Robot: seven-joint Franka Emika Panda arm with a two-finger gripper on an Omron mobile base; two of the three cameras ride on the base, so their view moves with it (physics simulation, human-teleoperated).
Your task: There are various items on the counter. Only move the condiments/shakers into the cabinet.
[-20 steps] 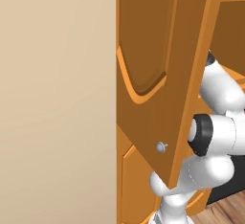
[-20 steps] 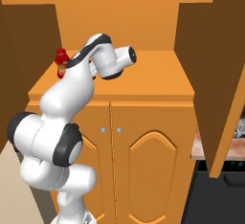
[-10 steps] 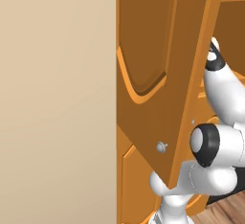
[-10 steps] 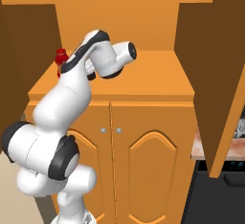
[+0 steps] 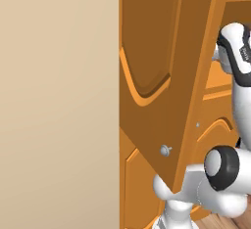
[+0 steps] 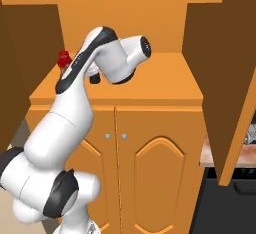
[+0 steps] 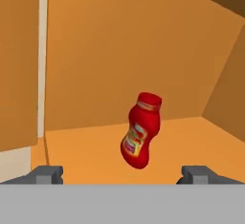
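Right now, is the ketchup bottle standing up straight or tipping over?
Standing up straight. In the hand view the ketchup bottle stands upright on the cabinet shelf.

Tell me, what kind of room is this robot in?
Probably a kitchen. A tall orange wooden cabinet with arched doors and small silver knobs stands here, a red ketchup bottle stands upright on its shelf just beyond the open claw, and a bit of speckled counter shows beside it.

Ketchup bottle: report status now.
Gripper open, jaws wide apart. Ketchup bottle upright on the cabinet shelf, clear of the fingertips. Nothing in the way.
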